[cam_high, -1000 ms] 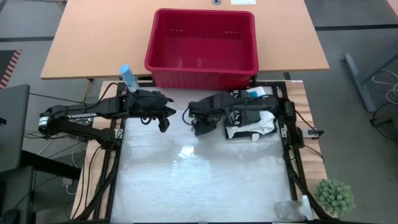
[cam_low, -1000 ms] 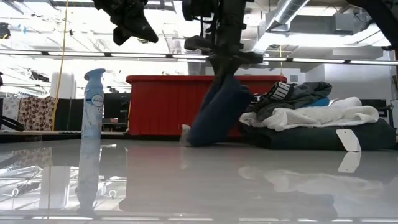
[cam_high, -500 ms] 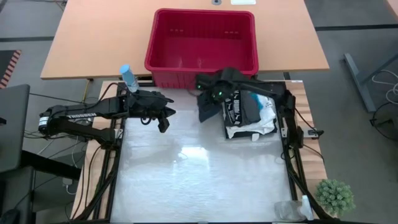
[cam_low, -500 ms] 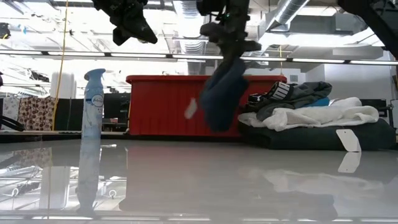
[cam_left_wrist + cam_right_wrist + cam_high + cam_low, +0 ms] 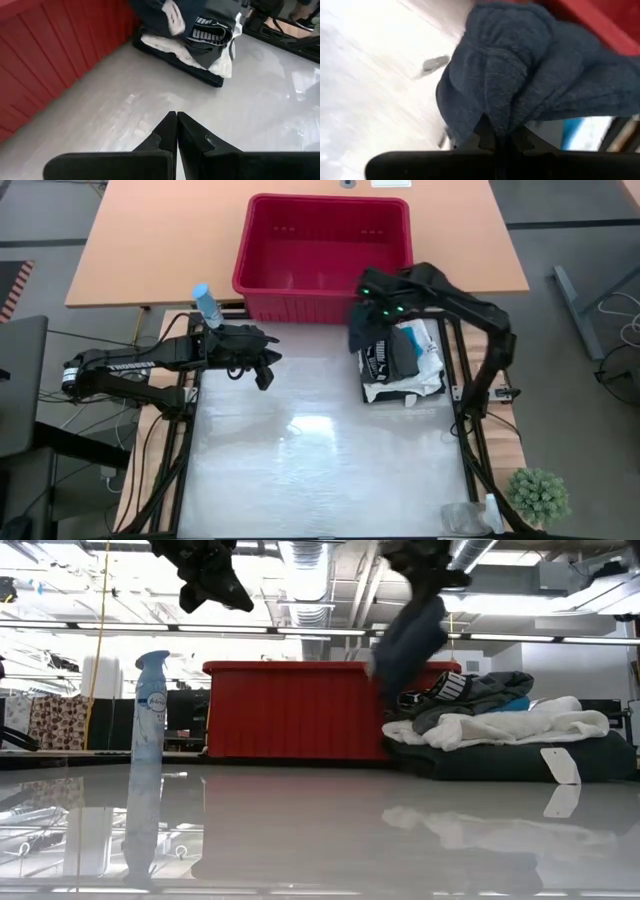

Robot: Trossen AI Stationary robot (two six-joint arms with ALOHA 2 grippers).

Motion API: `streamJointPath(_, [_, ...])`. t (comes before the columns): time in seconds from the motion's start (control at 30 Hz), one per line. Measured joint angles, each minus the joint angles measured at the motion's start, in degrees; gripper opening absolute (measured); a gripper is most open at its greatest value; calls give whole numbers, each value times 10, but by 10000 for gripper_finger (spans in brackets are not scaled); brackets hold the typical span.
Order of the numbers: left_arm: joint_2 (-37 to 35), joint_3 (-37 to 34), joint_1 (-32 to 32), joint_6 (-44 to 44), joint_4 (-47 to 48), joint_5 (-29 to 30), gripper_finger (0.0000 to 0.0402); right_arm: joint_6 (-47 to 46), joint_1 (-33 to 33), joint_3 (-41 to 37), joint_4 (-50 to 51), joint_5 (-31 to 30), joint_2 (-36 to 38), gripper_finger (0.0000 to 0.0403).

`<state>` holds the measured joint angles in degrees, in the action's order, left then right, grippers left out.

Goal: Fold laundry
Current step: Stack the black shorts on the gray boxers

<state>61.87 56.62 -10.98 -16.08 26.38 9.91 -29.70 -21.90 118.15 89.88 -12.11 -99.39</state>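
- Since a second ago the right arm has swung from mid-bench toward the red basket [image 5: 325,240], lifting a dark blue-grey garment [image 5: 408,640] off the bench; then its lower end still touched the surface, now it hangs clear in the air.
- The right pincer [image 5: 372,308] is closed tight on a bunched fold of that garment [image 5: 520,85], which droops from the grip just in front of the basket's near wall and above the edge of the pile [image 5: 402,360].
- The left pincer [image 5: 176,131] is shut and holds nothing; it hovers high over the bench's left side near the spray bottle [image 5: 150,710], unmoved over the same second.
- The rest of the laundry lies stacked at the bench's [image 5: 320,470] right rear: a dark base piece, a white piece on it, dark and teal pieces on top.
- Step in hand, as I judge it: carrying one garment to the pile.
- Next move calls for lowering it onto the pile with the right pincer alone, while the left stays idle.
- Hard to make out: the garment's type, since it is bunched and blurred; it may be a small towel or shorts. The low view cuts off the right pincer's top, and the pile's lower layers are mostly covered.
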Motion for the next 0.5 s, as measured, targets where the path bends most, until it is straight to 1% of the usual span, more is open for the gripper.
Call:
streamJointPath(0.07, [0,0,0,-2,-2,7,0,-9,-4,-51,-8,1,33,29])
streamJointPath(0.13, [0,0,0,-10,-4,16,0,-22,-7,-118,-35,5,68,29])
streamJointPath(0.33, [1,0,0,-17,-6,37,0,-64,-10,-324,-133,66,169,29])
streamJointPath(0.4, [2,0,0,-18,-6,44,0,-79,-5,-377,-143,76,193,29])
streamJointPath(0.5, [2,0,0,-26,-7,45,0,-99,2,-434,-151,77,229,29])
